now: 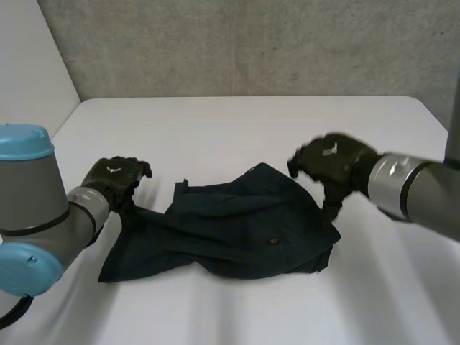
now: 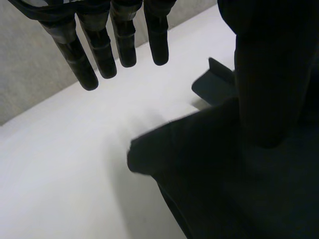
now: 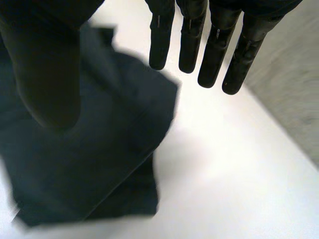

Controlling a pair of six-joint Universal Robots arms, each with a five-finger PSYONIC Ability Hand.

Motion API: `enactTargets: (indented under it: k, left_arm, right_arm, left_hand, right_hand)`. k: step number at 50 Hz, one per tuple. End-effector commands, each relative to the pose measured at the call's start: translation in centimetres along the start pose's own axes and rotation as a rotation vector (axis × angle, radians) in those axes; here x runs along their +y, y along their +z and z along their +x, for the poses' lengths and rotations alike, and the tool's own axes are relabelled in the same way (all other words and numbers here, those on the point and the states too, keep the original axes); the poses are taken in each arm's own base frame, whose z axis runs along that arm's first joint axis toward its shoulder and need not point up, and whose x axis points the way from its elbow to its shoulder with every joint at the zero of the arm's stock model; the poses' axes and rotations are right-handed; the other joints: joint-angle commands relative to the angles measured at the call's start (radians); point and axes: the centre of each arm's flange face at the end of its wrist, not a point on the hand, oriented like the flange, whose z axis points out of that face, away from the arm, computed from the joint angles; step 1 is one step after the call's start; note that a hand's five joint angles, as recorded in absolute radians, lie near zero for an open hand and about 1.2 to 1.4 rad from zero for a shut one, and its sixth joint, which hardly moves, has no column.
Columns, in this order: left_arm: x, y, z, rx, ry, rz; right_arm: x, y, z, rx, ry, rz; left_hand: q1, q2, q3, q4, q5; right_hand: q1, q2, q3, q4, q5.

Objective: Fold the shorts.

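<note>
- shorts [image 1: 237, 230]: dark, lying rumpled on the white table [image 1: 237, 122] between the two hands. Not flat and no clean fold yet, so I'd call the fold early or mid-way.
- left hand [image 1: 115, 178]: at the shorts' left end, palm down and low over the table.
- left fingers [image 2: 99, 50]: straight, side by side with small gaps, and nothing but bare table beyond their tips.
- left thumb [image 2: 269, 79]: set well apart from the fingers, over the cloth. A cloth corner lies between thumb and fingers, nearer the thumb. I see no pinch, and can't tell whether the thumb tip touches the cloth.
- right hand [image 1: 332, 159]: above the shorts' right edge, wrist raised and palm angled down toward the cloth.
- right fingers [image 3: 214, 45]: straight and lightly spread, tips past the cloth edge over bare table, gripping nothing.
- right thumb [image 3: 45, 74]: held away from the fingers, over the cloth. Thumb-to-cloth contact is unclear here too.
- Why this pose, my read: one hand at each end brackets the garment, so both can take an edge together and keep it square for the fold.
- Next move probably needs the thumbs and fingers to close on the edges. The risk is catching only the top layer of the bunched cloth.
</note>
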Motion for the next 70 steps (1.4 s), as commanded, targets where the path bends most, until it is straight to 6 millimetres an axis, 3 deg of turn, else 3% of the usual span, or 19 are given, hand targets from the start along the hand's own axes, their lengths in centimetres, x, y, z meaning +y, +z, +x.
enactTargets:
  k: [1, 8, 16, 26, 30, 31, 34, 37, 38, 39, 42, 43, 46, 47, 51, 55, 61, 65, 70]
  left_arm:
    - [-0.8, 0.4, -0.3, -0.009, 0.012, 0.026]
    - [-0.2, 0.6, -0.1, -0.003, 0.050, 0.008]
    - [1.6, 1.7, 0.4, 0.017, 0.124, -0.048]
    - [2.2, 3.0, 1.1, 0.034, 0.139, -0.062]
    - [1.7, 3.3, 1.0, 0.029, 0.142, -0.044]
    - [1.5, 3.5, 1.0, 0.029, 0.143, -0.038]
    - [0.2, 4.1, 0.7, 0.014, 0.148, 0.005]
    - [-3.4, 5.0, -0.4, -0.039, 0.177, 0.119]
    - [-4.7, 5.2, -0.7, -0.056, 0.188, 0.158]
    - [-7.7, 5.3, -1.5, -0.094, 0.207, 0.253]
    - [-13.3, 4.9, -2.9, -0.179, 0.206, 0.435]
    - [-17.0, 4.0, -3.9, -0.247, 0.188, 0.568]
    - [-22.7, 1.2, -4.9, -0.339, 0.141, 0.801]
    - [-25.9, -1.4, -5.8, -0.395, 0.100, 0.954]
    - [-29.4, -5.9, -6.6, -0.424, 0.013, 1.179]
    - [-28.1, -5.7, -6.3, -0.384, -0.024, 1.142]
    - [-22.6, -2.7, -4.8, -0.322, -0.026, 0.948]
    - [-17.4, -1.0, -3.5, -0.274, -0.013, 0.784]
    - [-10.9, 0.6, -1.8, -0.225, 0.005, 0.599]
  right_arm:
    - [-2.5, 0.5, 2.4, 0.068, 0.180, 0.107]
    - [-0.6, 4.5, 2.1, 0.020, 0.224, 0.052]
    - [2.0, 7.7, 1.7, -0.008, 0.236, -0.006]
    - [4.5, 10.7, -0.4, -0.058, 0.203, -0.033]
    - [4.8, 11.3, -1.1, -0.072, 0.164, -0.031]
    - [4.4, 11.5, -1.0, -0.066, 0.142, -0.011]
    - [2.1, 11.8, 0.4, -0.008, 0.095, 0.087]
    - [-1.1, 11.7, 2.3, 0.074, 0.044, 0.223]
    - [-3.9, 11.1, 4.0, 0.149, 0.007, 0.346]
    - [-5.4, 10.6, 4.8, 0.192, -0.014, 0.414]
    - [-11.0, 8.1, 8.0, 0.384, -0.071, 0.699]
    - [-12.3, 7.3, 8.6, 0.430, -0.076, 0.770]
    - [-16.3, 3.3, 10.5, 0.566, -0.063, 1.032]
    - [-16.8, 2.5, 10.6, 0.582, -0.064, 1.074]
    - [-17.6, 0.6, 10.8, 0.604, -0.058, 1.170]
    - [-17.1, 0.8, 10.6, 0.589, -0.040, 1.143]
    - [-14.7, 2.8, 9.1, 0.495, -0.026, 1.014]
    - [-11.6, 5.1, 7.5, 0.412, -0.006, 0.895]
    - [-5.2, 8.5, 4.4, 0.284, 0.049, 0.678]
  left_hand:
    - [0.007, 0.029, 0.023, 0.030, 0.038]
    - [0.022, 0.044, 0.038, 0.044, 0.052]
    - [0.090, 0.111, 0.105, 0.112, 0.120]
    - [0.662, 0.683, 0.678, 0.684, 0.692]
    - [1.017, 1.038, 1.033, 1.039, 1.047]
    - [1.031, 1.053, 1.047, 1.054, 1.062]
    - [1.032, 1.053, 1.048, 1.054, 1.062]
    - [1.032, 1.053, 1.048, 1.054, 1.062]
    - [1.032, 1.053, 1.048, 1.054, 1.062]
    - [1.032, 1.053, 1.048, 1.054, 1.062]
    - [1.032, 1.053, 1.048, 1.054, 1.062]
    - [1.032, 1.053, 1.048, 1.054, 1.062]
    - [1.032, 1.053, 1.048, 1.054, 1.062]
    - [1.032, 1.053, 1.048, 1.054, 1.062]
    - [1.032, 1.053, 1.048, 1.054, 1.062]
    - [1.032, 1.053, 1.048, 1.054, 1.062]
    - [1.032, 1.053, 1.048, 1.054, 1.062]
    - [1.032, 1.053, 1.048, 1.054, 1.062]
    - [1.032, 1.053, 1.048, 1.054, 1.062]
  right_hand:
    - [0.047, 0.003, 0.007, 0.011, 0.008]
    - [-0.138, -0.182, -0.178, -0.174, -0.177]
    - [-0.126, -0.171, -0.167, -0.162, -0.166]
    - [-0.062, -0.106, -0.103, -0.098, -0.101]
    - [0.583, 0.538, 0.542, 0.547, 0.543]
    - [0.984, 0.940, 0.944, 0.948, 0.945]
    - [0.988, 0.944, 0.948, 0.952, 0.949]
    - [0.988, 0.944, 0.948, 0.952, 0.949]
    - [0.988, 0.944, 0.948, 0.952, 0.949]
    - [0.988, 0.944, 0.948, 0.952, 0.949]
    - [0.988, 0.944, 0.948, 0.952, 0.949]
    - [0.988, 0.944, 0.948, 0.952, 0.949]
    - [0.988, 0.944, 0.948, 0.952, 0.949]
    - [0.988, 0.944, 0.948, 0.952, 0.949]
    - [0.988, 0.944, 0.948, 0.952, 0.949]
    - [0.988, 0.944, 0.948, 0.952, 0.949]
    - [0.988, 0.944, 0.948, 0.952, 0.949]
    - [0.988, 0.944, 0.948, 0.952, 0.949]
    - [0.988, 0.944, 0.948, 0.952, 0.949]
